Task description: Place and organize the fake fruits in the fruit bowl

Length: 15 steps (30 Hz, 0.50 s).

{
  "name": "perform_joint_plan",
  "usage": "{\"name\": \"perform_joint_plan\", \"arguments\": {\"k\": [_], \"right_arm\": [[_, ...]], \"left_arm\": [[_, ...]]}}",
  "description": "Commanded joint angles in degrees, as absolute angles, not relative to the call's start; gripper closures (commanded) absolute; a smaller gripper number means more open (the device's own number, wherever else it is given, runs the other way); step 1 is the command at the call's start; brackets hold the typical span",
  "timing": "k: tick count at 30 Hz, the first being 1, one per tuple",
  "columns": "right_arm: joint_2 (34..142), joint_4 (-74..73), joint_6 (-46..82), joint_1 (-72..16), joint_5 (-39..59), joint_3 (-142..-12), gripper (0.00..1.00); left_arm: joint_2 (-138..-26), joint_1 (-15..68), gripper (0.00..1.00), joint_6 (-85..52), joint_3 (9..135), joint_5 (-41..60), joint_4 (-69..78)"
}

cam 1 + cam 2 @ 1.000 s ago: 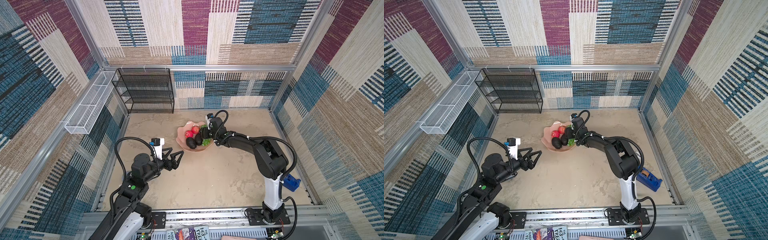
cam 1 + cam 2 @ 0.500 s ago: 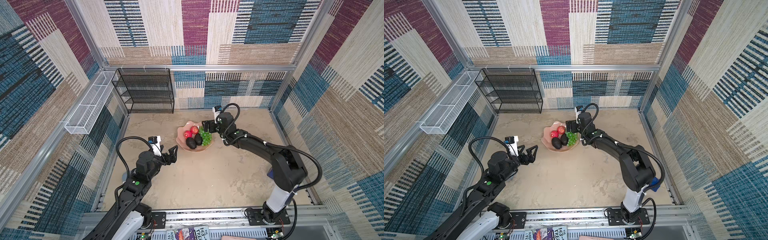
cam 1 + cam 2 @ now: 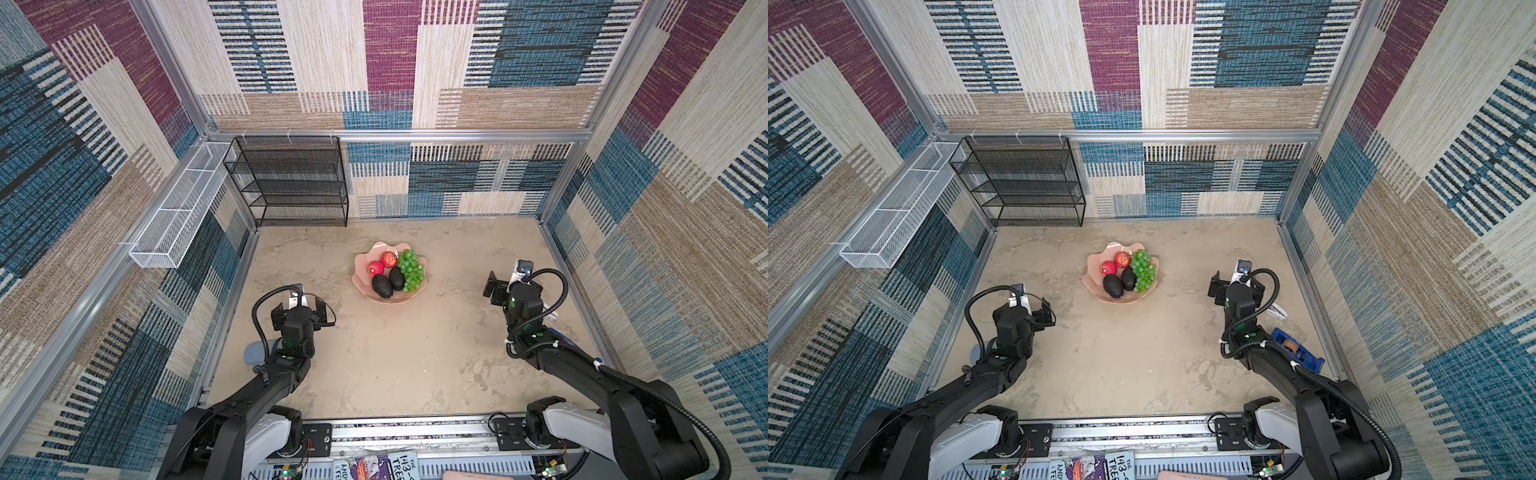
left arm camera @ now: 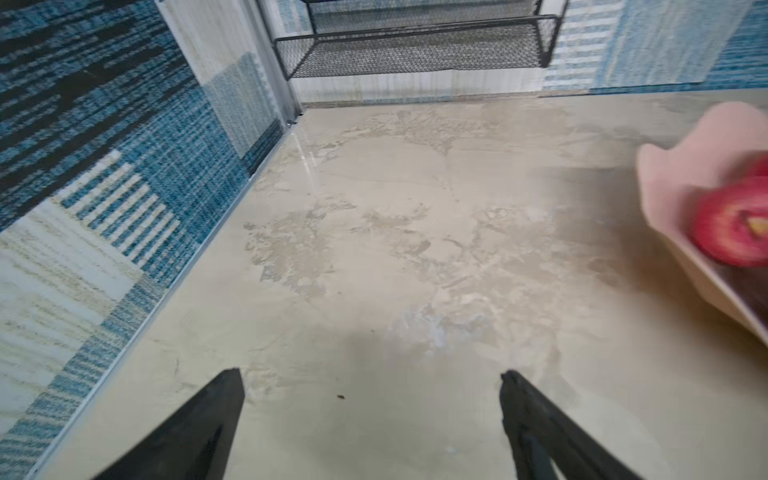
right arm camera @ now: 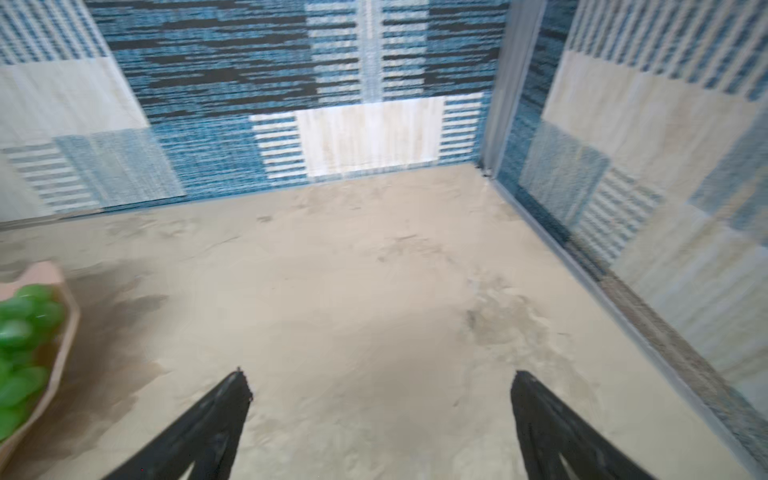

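Note:
The pale pink fruit bowl (image 3: 362, 277) (image 3: 1094, 279) stands mid-table in both top views. In it lie two red apples (image 3: 389, 259) (image 3: 375, 268), two dark avocados (image 3: 381, 286) (image 3: 397, 278) and the green grapes (image 3: 410, 270). My left gripper (image 3: 299, 307) (image 4: 372, 374) hovers open and empty to the left of the bowl. Well to the bowl's right, my right gripper (image 3: 513, 289) (image 5: 378, 374) is open with only bare table between its fingers. The left wrist view catches the bowl's rim (image 4: 673, 174) and an apple (image 4: 731, 224). The right wrist view catches the grapes (image 5: 20, 340).
A black mesh rack (image 3: 291, 183) stands in the back left corner, with a white mesh tray (image 3: 178, 208) on the left wall. A blue tape dispenser (image 3: 1296, 349) lies by the right arm. A grey round object (image 3: 259, 353) sits behind the left arm.
The right gripper has let go of the grapes in the bowl, opened and drawn back to the right. The left gripper has pulled back to the left and opened wider.

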<state>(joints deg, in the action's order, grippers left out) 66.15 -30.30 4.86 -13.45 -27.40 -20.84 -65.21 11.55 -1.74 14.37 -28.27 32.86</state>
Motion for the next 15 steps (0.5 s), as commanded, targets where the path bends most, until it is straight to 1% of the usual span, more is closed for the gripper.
{"name": "perform_joint_plan", "arguments": {"k": [1,5,7,8,9,11,12,13,14,15], "right_arm": [[68.2,-46.6,0.9,-11.4,-30.7,-18.0,0.00],[73.6,-57.7,-0.6,-8.2,-26.5,-15.1,0.00],[76.7,-65.3,-1.6,-6.3,-20.1,-12.4,0.00],[77.7,-67.1,-1.5,-5.4,-16.9,-11.8,0.01],[79.4,-70.0,-1.9,-5.0,-15.0,-10.8,0.00],[82.6,-75.7,-3.5,-4.7,-10.1,-8.9,0.00],[84.9,-79.1,-4.9,-4.7,-7.4,-8.4,0.00],[85.5,-78.6,-4.6,-4.4,-6.3,-8.8,0.00],[84.4,-74.9,-3.9,-3.4,-4.1,-9.8,0.00],[85.2,-75.2,-4.1,-2.7,-1.9,-10.0,0.00]], "left_arm": [[-70.2,10.4,0.02,2.4,13.2,-24.5,48.7],[-78.3,9.1,0.01,3.8,13.7,-22.8,57.4],[-86.2,7.4,0.01,3.7,13.5,-20.7,66.8],[-89.9,7.0,0.01,4.4,14.1,-19.4,70.1],[-91.3,7.1,0.01,5.3,15.1,-20.4,70.7],[-85.8,5.9,0.01,1.2,18.5,-19.3,54.3],[-86.7,4.6,0.01,0.5,19.4,-18.6,54.1],[-88.9,3.5,0.01,0.8,19.7,-17.9,57.8],[-88.7,3.2,0.01,0.3,20.8,-17.2,55.3],[-87.1,2.4,0.01,-1.1,23.0,-15.8,47.9]]}}
